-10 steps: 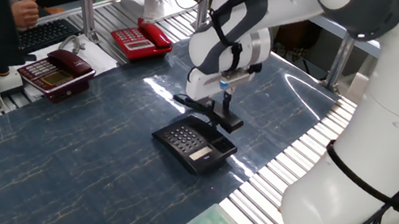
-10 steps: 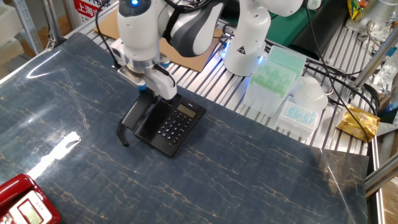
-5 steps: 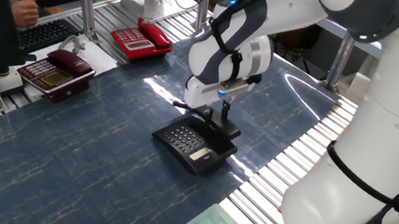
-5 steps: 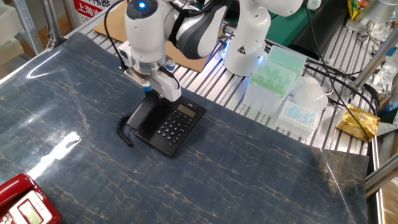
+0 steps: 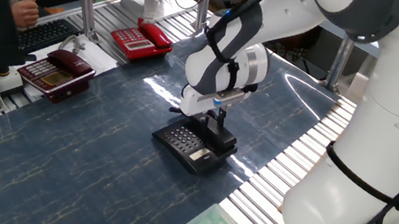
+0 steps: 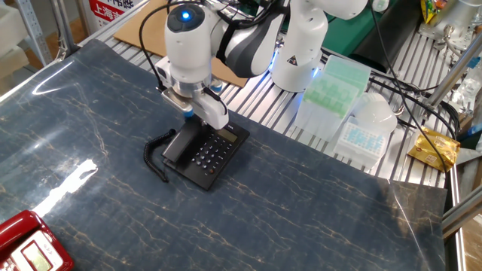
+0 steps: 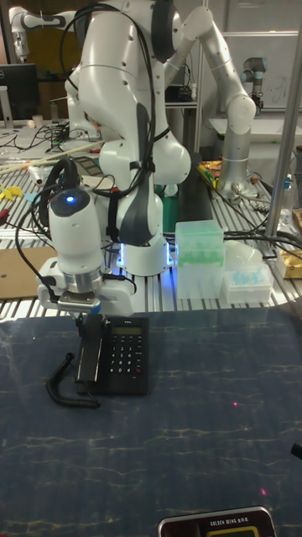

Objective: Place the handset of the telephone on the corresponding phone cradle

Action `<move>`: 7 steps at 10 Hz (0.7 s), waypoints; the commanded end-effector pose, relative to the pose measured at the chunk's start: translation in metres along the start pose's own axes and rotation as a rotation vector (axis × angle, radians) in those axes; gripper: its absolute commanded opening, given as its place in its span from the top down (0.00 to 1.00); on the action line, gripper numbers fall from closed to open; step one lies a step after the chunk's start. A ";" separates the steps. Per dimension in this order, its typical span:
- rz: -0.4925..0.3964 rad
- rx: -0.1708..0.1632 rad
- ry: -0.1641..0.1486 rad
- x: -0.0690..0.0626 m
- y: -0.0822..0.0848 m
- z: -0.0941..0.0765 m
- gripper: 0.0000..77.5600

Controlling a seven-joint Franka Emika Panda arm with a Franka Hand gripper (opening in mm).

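Observation:
The black telephone (image 5: 189, 148) (image 6: 215, 150) (image 7: 126, 362) with its black keypad lies on the dark marbled table. My gripper (image 5: 213, 119) (image 6: 197, 120) (image 7: 88, 323) is shut on the slim black handset (image 5: 218, 135) (image 6: 179, 144) (image 7: 86, 359). The handset lies lengthwise over the phone cradle, the side strip of the base, which it hides. Whether it rests in the recess or hovers just above, I cannot tell. Its coiled cord (image 6: 154, 156) (image 7: 63, 388) trails onto the table beside the base.
A dark red phone (image 5: 56, 71) and a bright red phone (image 5: 139, 40) sit at the far table edge. Green tip boxes (image 6: 331, 86) (image 7: 200, 252) stand on the slatted frame behind the base.
My gripper has carried the handset sideways from beside the phone base to over its cradle strip and lowered it. The cord dragged along.

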State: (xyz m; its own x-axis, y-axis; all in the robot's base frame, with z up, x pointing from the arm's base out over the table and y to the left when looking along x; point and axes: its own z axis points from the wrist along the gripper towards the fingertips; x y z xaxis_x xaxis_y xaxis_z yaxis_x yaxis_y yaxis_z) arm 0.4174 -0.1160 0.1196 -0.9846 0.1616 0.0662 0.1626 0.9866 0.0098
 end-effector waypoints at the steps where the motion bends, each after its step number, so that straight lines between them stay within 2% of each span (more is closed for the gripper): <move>1: -0.008 -0.009 0.000 -0.001 0.000 0.003 0.98; 7: -0.036 0.001 -0.002 -0.002 0.000 0.006 0.98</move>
State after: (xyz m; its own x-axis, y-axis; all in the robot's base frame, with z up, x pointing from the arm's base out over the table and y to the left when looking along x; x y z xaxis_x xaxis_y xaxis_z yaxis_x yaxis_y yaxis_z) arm 0.4180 -0.1151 0.1128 -0.9898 0.1252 0.0672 0.1263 0.9919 0.0111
